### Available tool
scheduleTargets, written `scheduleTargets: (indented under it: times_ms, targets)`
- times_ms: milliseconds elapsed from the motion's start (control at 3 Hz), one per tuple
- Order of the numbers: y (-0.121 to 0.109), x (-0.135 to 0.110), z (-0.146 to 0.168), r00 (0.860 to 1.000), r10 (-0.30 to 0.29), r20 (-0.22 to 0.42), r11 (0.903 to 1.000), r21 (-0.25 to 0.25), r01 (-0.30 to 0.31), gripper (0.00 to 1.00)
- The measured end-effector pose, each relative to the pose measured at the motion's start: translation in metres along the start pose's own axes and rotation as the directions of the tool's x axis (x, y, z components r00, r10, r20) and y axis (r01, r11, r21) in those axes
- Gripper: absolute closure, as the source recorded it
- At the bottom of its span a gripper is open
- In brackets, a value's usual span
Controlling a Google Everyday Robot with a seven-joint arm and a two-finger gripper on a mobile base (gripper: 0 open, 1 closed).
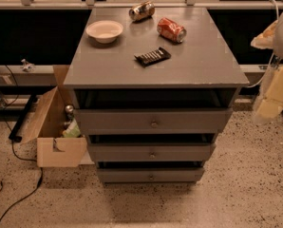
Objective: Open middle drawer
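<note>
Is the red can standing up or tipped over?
Tipped over: the red can lies on its side on the cabinet top. The gripper is far right, away from it.

Matt grey wooden middle drawer, metal knob; pale plastic hand at right.

White bowl, gold can, red can (both on their sides), snack bar, cardboard box on floor
</note>
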State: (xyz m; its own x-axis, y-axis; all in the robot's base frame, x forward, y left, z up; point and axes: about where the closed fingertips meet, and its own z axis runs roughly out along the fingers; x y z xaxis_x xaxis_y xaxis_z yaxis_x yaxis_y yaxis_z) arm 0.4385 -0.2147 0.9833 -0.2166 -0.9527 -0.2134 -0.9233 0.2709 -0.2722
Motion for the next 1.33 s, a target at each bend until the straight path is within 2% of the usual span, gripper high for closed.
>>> scheduleTargets:
  times_ms: [333, 667, 1000, 1333]
  targets:
    - [0.001, 0.001, 0.002, 1.0, 0.004, 0.0, 1.0, -0.005, -0.004, 0.0]
    - [0.009, 0.007, 0.014, 1.0, 0.03, -0.003, 0.9989, -0.036, -0.03, 0.0]
    - [0.034, 0.01, 0.061, 0.996, 0.066, 0.059, 0.9923, -0.109, -0.059, 0.0]
    - [0.07, 0.005, 0.144, 0.984, 0.125, 0.127, 0.9741, -0.204, -0.098, 0.0]
